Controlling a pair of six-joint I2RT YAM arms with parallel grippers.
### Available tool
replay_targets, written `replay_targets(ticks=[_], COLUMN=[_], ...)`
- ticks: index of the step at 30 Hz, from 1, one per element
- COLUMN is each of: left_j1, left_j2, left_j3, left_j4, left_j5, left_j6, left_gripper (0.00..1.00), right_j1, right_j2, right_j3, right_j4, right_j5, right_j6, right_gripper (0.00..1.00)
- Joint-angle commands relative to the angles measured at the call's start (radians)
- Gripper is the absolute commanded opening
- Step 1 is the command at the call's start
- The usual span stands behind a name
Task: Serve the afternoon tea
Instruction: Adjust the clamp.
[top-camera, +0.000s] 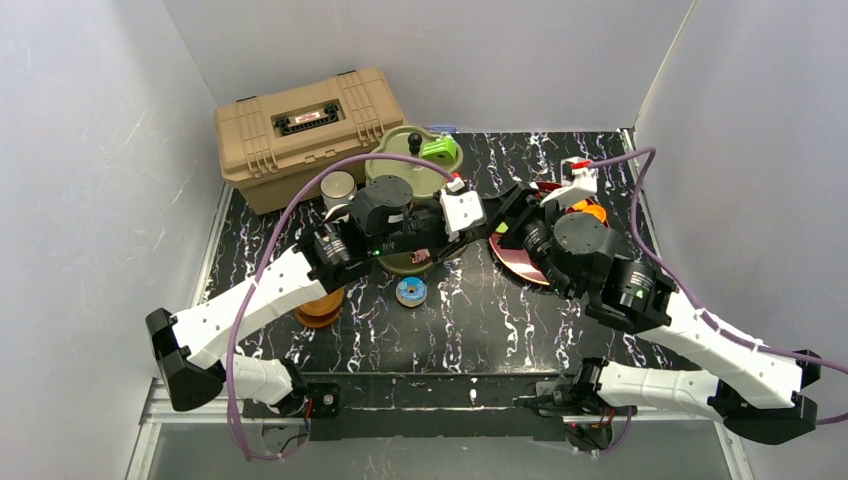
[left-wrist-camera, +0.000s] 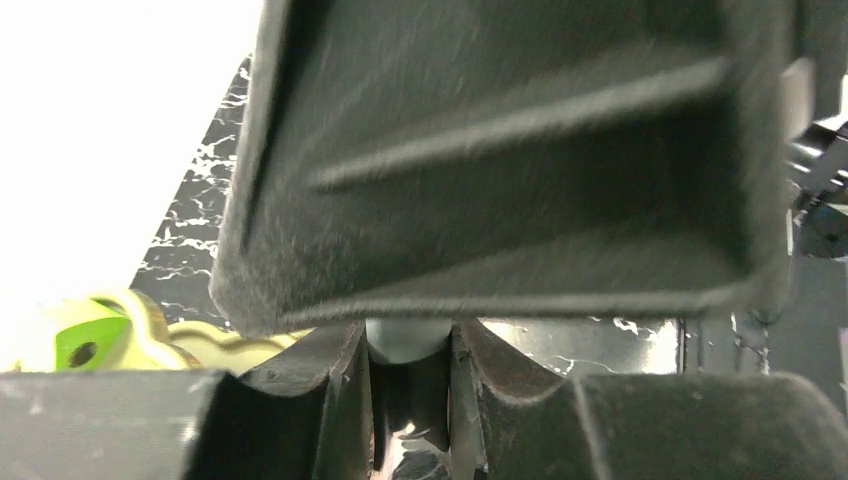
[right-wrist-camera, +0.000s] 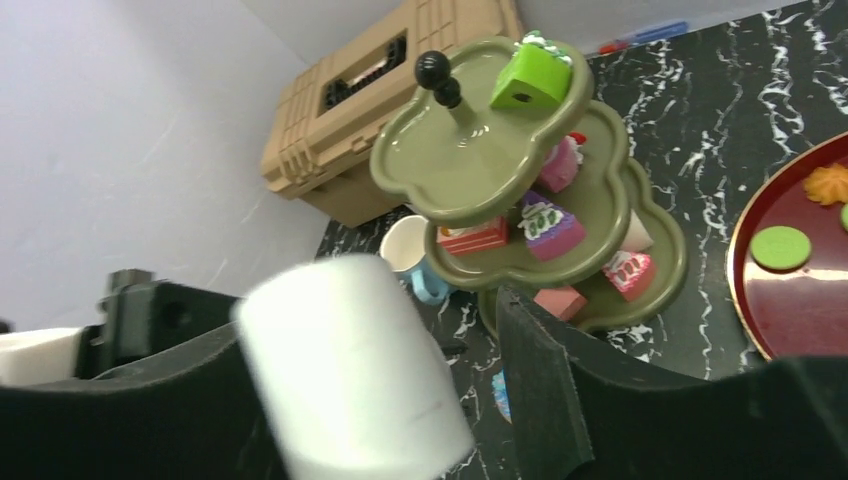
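Slim white cylinder between the right hand's wide-spread fingers, in the left hand's tight grip.

Robot lab cell, plain white walls, black marbled table, 2 arms bolted at its edge

Clock from table centre, top view. Toolbox blocks 11 and the stand blocks 12, with a mug between them. Red tray and right arm fill 3. Left arm hangs over the saucers at 9. Blue donut sits near 6. Table is open at 5–6 and at 1.
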Motion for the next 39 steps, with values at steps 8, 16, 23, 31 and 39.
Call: replay_targets(ticks=[8,16,23,31,39], left_j1=[0.052,0.049,0.048,0.041,0.041], left_j2=[-0.020,-0.024,-0.035,-0.021,-0.024], left_j3=[0.037,0.012,-0.045,-0.041,-0.035], left_j4=[-0.016,-0.022,-0.056,-0.055,-0.035], left_j5=[0.085,0.009,-0.043,0.005,-0.017], left_j6=[-0.044,0.006,0.073,0.070,0.093], left_gripper=[0.31,0.77,0.54,0.38,0.01], right_j1=[0.005,0.005,0.005,0.005,0.004], right_j2=[-0.014,0.064,0.044,0.091,0.081], right_j3=[0.030,0.100,0.102,0.125,0.107], right_j4=[0.033,0.003,-0.016,-0.016,-0.013], right_j5=[-0.065,0.028,0.088,0.062,0.045], right_j6=[-0.020,-0.028,-0.013,0.003,0.022], right_gripper=[0.22,0.07,0.08,0.09,0.44])
